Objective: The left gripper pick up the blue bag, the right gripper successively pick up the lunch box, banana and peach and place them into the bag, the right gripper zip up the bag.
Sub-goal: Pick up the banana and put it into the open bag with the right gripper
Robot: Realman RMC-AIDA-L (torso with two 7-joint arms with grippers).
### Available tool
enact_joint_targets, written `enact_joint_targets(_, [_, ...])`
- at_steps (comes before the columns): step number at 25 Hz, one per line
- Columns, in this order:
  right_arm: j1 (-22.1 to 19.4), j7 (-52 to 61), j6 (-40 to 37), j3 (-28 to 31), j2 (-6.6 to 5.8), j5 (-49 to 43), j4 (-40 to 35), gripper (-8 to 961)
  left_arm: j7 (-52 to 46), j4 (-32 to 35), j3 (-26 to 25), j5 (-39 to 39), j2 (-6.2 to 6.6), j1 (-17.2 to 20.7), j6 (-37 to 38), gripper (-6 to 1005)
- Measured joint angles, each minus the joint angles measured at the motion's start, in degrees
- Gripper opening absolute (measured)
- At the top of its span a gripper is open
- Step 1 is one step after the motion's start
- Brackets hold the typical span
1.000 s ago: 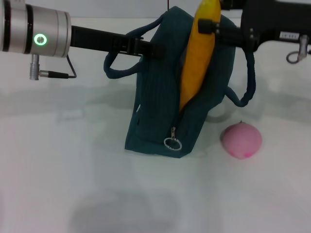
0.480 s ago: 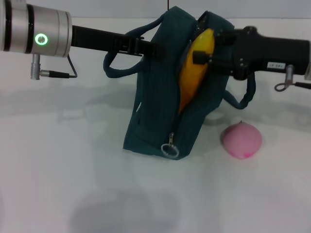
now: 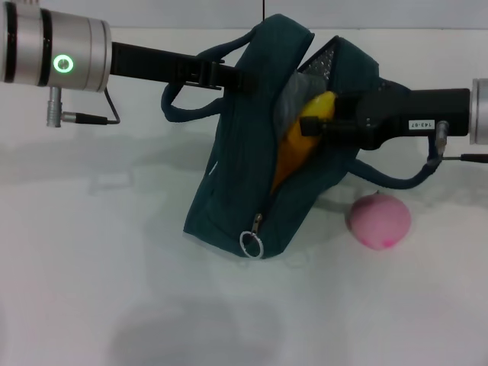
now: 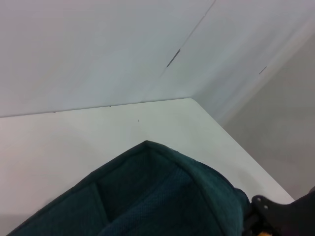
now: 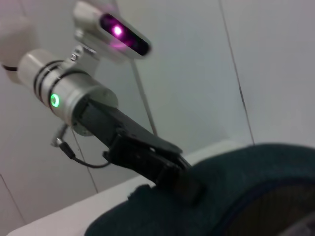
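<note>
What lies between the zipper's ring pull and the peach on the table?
In the head view, some of the bag's fabric and then bare white table separate the ring pull from the peach; the blue bag's lower corner sits beside the pull.

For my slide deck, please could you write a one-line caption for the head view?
Left pincer holds the blue bag open while right pincer lowers the banana inside; the peach waits on the table.

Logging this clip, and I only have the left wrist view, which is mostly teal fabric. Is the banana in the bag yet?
Observer: Partly. The head view shows the right tool gripping the banana, whose lower end is inside the open blue bag.
Operator: What holds the bag up?
Observer: The left tool is clamped on its upper edge.
Operator: And the peach?
Observer: The peach lies on the table beside the bag.
</note>
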Motion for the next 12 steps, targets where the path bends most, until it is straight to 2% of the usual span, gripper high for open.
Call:
enact_joint_targets(9, [0.86,6.76,-0.50,0.32,-0.53,-2.20,-2.07,428,0.11,-0.20,0.00,-0.01,-0.07,0.07,0.06,55])
enact_joint_targets(12, [0.57,8.72,-1.14,0.32,-1.52,-2.22,-3.20,432,0.16,-0.23,0.00,-0.01,-0.08,0.13,0.07,55])
